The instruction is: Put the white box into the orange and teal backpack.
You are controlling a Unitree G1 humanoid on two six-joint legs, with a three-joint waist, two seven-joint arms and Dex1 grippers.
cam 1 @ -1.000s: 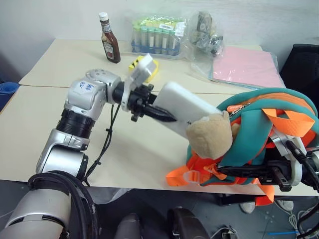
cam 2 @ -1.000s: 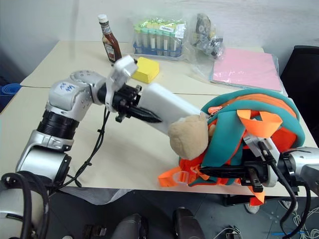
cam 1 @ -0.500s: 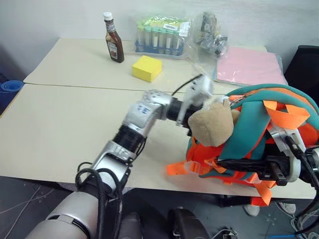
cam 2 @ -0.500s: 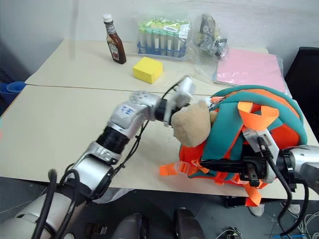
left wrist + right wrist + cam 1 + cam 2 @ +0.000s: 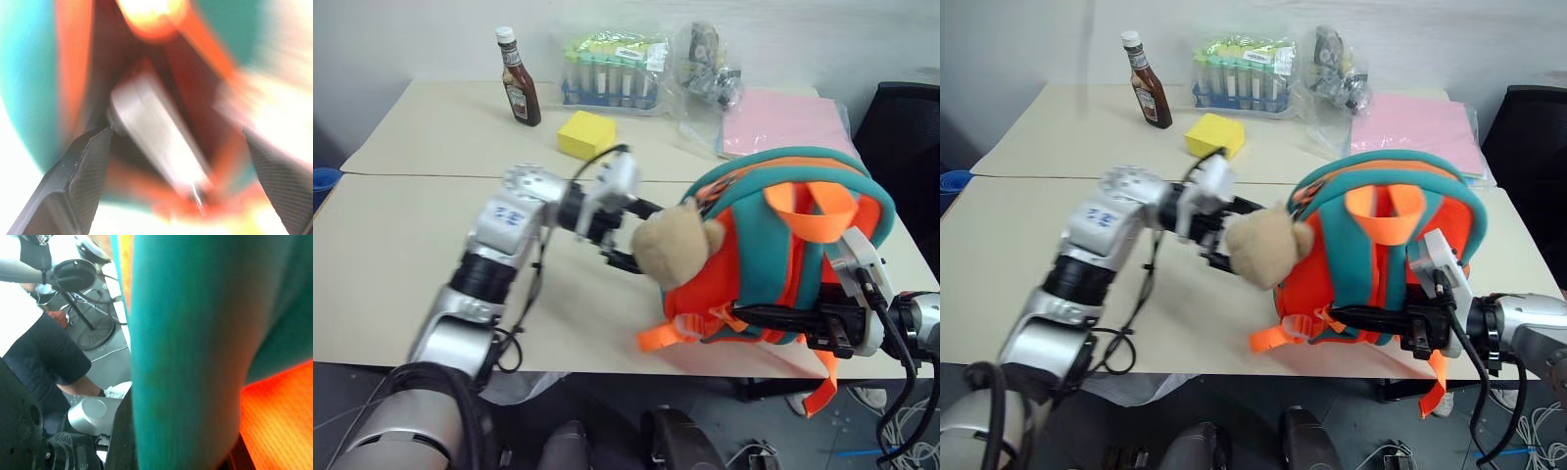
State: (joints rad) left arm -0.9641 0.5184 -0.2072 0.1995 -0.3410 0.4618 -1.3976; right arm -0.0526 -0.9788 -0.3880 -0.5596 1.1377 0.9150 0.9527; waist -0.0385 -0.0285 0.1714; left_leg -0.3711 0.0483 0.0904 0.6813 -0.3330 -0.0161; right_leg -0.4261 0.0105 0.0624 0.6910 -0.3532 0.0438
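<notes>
The orange and teal backpack [image 5: 773,245] stands at the table's front right, its opening turned to the left and a tan plush toy [image 5: 668,257] hanging at that side. In the left wrist view the white box [image 5: 156,142] lies inside the opening, between orange walls. My left gripper [image 5: 632,235] hovers just outside the opening beside the plush toy, open, its fingers [image 5: 83,166] spread wide of the box. My right gripper [image 5: 754,315] is shut on the backpack's lower front, by the orange webbing, and a teal strap [image 5: 195,342] crosses close before its camera.
At the back of the table stand a ketchup bottle [image 5: 514,78], a yellow sponge block [image 5: 585,134], a wrapped rack of tubes [image 5: 607,69], a plastic bag of parts [image 5: 705,69] and a pink folder [image 5: 783,122]. A black chair [image 5: 906,127] is at the right. A person [image 5: 34,347] stands beyond the table.
My left gripper carried the white box into the backpack's opening, let go and drew back to the left, now open. The box stays inside. The right gripper kept its hold.
</notes>
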